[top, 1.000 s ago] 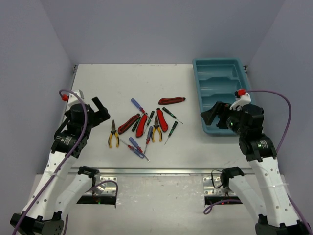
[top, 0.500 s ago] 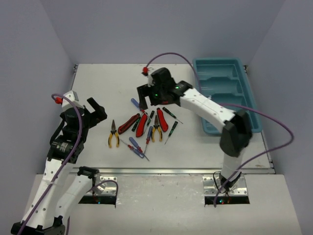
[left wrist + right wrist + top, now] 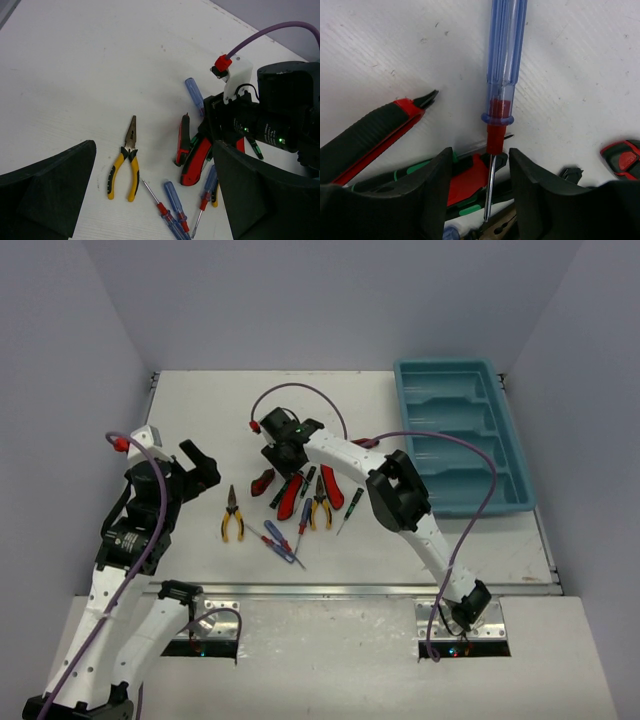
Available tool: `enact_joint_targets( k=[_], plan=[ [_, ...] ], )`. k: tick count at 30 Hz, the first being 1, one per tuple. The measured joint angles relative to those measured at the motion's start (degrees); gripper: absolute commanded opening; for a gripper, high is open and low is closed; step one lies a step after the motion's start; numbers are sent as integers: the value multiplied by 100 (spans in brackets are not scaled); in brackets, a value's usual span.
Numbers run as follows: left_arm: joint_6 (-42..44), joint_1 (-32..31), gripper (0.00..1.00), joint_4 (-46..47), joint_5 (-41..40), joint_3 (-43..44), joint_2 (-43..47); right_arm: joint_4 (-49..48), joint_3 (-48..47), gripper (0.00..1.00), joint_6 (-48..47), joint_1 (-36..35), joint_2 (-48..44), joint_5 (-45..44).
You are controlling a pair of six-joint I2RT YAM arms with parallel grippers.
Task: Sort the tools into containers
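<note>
The tools lie in a loose pile at mid-table: yellow-handled pliers (image 3: 232, 517), red-handled knives (image 3: 290, 497), and blue screwdrivers (image 3: 281, 541). My right gripper (image 3: 282, 456) is down at the pile's far end. It straddles the thin shaft of a blue-handled screwdriver (image 3: 505, 50), and there is a gap on each side of the shaft (image 3: 488, 185). That handle (image 3: 194, 94) points away from the pile. My left gripper (image 3: 203, 465) hovers wide open left of the pile, above the pliers (image 3: 125, 165), holding nothing. The teal tray (image 3: 505, 455) sits at the far right.
Green-black screwdrivers (image 3: 352, 508) and a second pair of pliers (image 3: 320, 508) lie under the right forearm. A red knife (image 3: 370, 135) lies just left of the right fingers. The right arm's purple cable (image 3: 300, 390) loops over the table. Side walls close in on both sides.
The right arm has swung from beside the tray across to the tool pile and come down over the blue screwdriver, its jaws narrowing. The left arm has barely shifted.
</note>
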State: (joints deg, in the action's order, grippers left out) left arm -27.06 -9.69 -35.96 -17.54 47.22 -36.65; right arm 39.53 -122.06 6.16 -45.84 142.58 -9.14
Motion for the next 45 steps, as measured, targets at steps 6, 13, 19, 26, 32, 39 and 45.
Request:
enact_joint_targets(
  k=[6, 13, 19, 26, 32, 39, 45],
  plan=[
    [4, 0, 100, 7, 68, 0, -49, -111, 17, 41, -129, 52, 82, 18],
    [9, 0, 100, 15, 151, 0, -54, -434, 114, 13, -121, 121, 107, 108],
    [26, 0, 100, 17, 191, -2, -52, -621, 145, 0, -97, 185, 111, 192],
    [28, -1, 100, 17, 213, -2, -47, -709, 484, 0, 140, 190, -107, 47],
    [28, -2, 100, 17, 215, -3, -47, -604, 655, 0, 460, 280, -617, -1],
    [28, -2, 100, 17, 215, -4, -46, -755, 861, 0, 1027, 1042, -1578, 246],
    [28, -7, 100, 17, 214, -4, -41, -1011, 996, 0, 2006, 2613, -2069, 462]
  ],
)
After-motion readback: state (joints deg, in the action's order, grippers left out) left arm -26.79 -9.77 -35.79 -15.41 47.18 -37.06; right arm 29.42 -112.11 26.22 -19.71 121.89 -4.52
